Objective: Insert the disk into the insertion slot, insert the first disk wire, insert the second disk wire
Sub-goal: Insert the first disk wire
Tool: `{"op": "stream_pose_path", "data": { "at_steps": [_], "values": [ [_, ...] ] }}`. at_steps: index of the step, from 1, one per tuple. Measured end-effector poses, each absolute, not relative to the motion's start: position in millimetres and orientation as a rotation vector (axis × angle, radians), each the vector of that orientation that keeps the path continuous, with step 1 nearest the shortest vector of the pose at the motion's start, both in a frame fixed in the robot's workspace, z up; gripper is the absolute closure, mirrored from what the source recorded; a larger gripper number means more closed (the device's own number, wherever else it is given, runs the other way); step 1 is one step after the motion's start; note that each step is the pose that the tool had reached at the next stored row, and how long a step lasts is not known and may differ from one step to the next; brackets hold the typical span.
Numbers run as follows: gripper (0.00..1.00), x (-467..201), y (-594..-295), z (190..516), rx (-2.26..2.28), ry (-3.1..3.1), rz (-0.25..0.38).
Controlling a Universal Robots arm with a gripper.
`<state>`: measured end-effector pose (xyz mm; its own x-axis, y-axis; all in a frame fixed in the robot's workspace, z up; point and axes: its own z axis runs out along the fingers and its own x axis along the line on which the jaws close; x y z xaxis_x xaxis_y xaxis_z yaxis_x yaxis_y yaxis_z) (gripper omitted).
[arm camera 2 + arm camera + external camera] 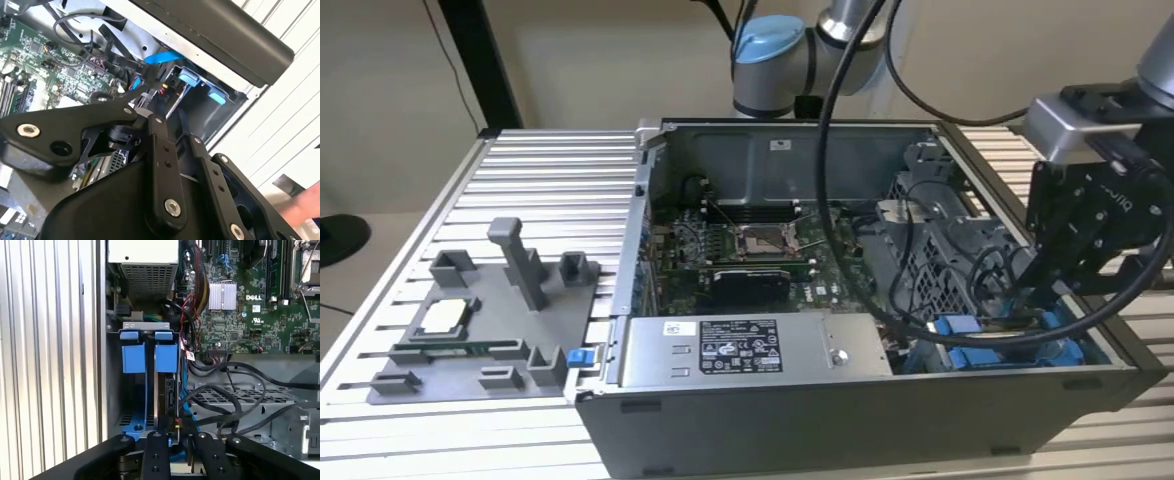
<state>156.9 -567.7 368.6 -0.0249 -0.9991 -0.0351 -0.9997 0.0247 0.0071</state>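
Observation:
The disk stands edge-on inside the insertion slot of the grey drive cage. It sits under one of two blue tabs, with its black connector end facing up. My gripper hangs right over that end, low in the cage at the exterior view's right. The fingers come together at a narrow tip, shut on a thin disk wire connector. A blue flat wire and several black wires loop beside the cage.
The open computer case lies on a ribbed aluminium table. A silver power-supply box and the motherboard lie inside it. A grey fixture tray sits at the exterior view's left. A hand shows at the table's edge.

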Motion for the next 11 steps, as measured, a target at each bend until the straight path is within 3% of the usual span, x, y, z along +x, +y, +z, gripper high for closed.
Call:
{"op": "stream_pose_path", "data": {
  "at_steps": [11],
  "values": [
    [0.0, 173, -568, 378, -2.194, 2.25, 0.079]
  ]
}}
